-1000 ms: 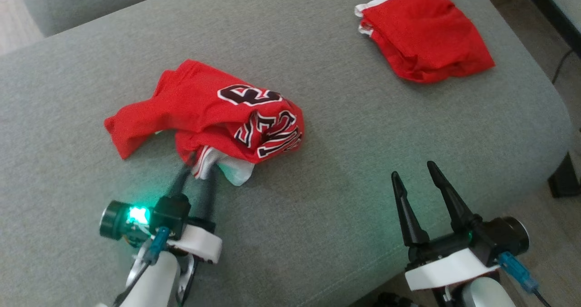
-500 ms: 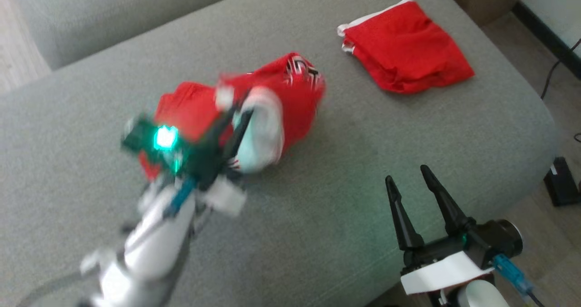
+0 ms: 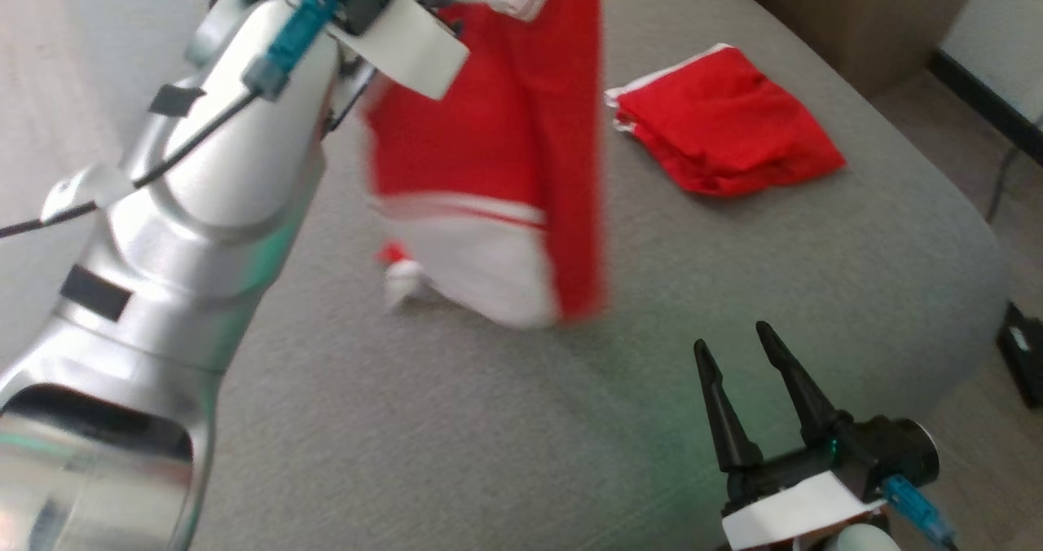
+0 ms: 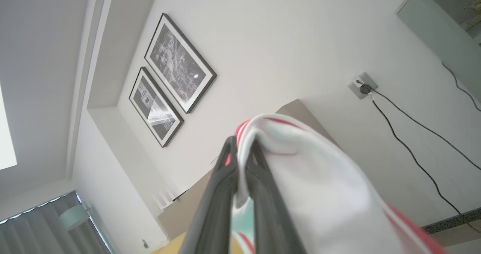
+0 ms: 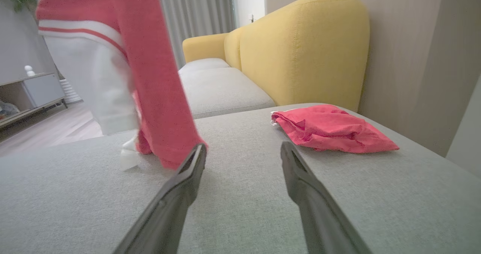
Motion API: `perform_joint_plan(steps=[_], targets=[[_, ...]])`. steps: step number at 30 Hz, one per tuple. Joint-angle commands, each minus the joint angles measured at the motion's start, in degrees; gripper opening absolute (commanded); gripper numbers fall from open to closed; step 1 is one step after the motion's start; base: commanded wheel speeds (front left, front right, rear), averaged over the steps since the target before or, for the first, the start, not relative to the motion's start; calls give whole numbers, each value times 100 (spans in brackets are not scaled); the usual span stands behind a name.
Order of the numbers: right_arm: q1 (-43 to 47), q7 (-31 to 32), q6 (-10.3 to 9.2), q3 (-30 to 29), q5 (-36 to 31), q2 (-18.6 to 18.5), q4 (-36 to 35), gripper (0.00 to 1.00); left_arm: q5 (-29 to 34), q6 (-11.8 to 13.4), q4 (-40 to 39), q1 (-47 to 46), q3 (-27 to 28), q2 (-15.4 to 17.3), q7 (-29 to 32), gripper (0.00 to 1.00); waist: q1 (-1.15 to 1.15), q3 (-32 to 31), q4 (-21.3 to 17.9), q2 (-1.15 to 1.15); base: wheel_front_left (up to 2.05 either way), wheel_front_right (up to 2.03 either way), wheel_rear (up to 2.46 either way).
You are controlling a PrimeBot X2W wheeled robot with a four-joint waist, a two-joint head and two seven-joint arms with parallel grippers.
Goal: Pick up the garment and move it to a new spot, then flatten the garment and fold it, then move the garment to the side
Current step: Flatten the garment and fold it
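The garment, a red jersey with white trim, hangs lengthwise from my raised left arm at the top of the head view. In the left wrist view my left gripper is shut on the garment's white hem, pointing up at a wall. The garment's lower end dangles just at the grey cushion. My right gripper stands open and empty low over the cushion's front right; in its own view the right gripper sits just right of the hanging cloth.
A second red garment lies folded at the cushion's far right, also seen as the folded red garment. A yellow sofa back rises behind it. The cushion's rounded edge drops to the floor on the right.
My left gripper shut on the crumpled garment's hem and lifted it high off the cushion, so it now hangs stretched out. The head camera shifted. The right gripper stayed put.
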Motion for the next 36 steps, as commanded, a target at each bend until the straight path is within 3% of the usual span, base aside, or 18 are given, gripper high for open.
perform_joint_plan(steps=[1, 6, 10, 17, 18, 25, 31, 33, 36], targets=[[-117, -7, -4, 124, 6, -28, -198, 100, -125, 12, 67, -7, 119, 350, -19, 0, 1, -77, 189, 0, 0, 0, 0], [-24, -7, -4, 44, 41, -28, -243, 100, -652, 11, 681, 962, -52, 825, -19, 0, 1, -42, 645, 0, 0, 0, 0], [13, -7, -4, -23, 22, -28, -267, 100, -1066, 90, 715, 2247, 168, 1146, -19, 0, 1, 56, 997, 0, 0, 0, 0], [24, -7, -4, -222, -92, -28, -286, 100, -1452, 645, 17, 4194, 829, 1514, -19, 0, 1, 233, 1587, 0, 0, 0, 0], [24, -7, -4, -222, -92, -28, -286, 100, -1452, 645, 17, 4194, 829, 1514, -19, 0, 1, 233, 1587, 0, 0, 0, 0], [23, -7, -4, -271, -165, -28, -270, 100, -1398, 1308, -963, 5632, 1359, 1674, -19, 0, 1, 305, 2070, 0, 0, 0, 0], [11, -7, -4, -253, -221, -28, -227, 100, -1459, 1731, -1280, 6290, 1555, 1672, 1, 0, 1, 304, 2271, 0, 0, 0, 0], [-7, -7, -4, -252, -235, -28, -224, 100, -1562, 1774, -1400, 6355, 1640, 1651, 1, 100, 1, 320, 2287, 0, 0, 0, 0], [-27, -7, -4, -273, -258, -28, -232, 100, -1619, 1756, -1785, 6284, 1697, 1634, -5, 100, 1, 364, 2282, 0, 0, 0, 0]])
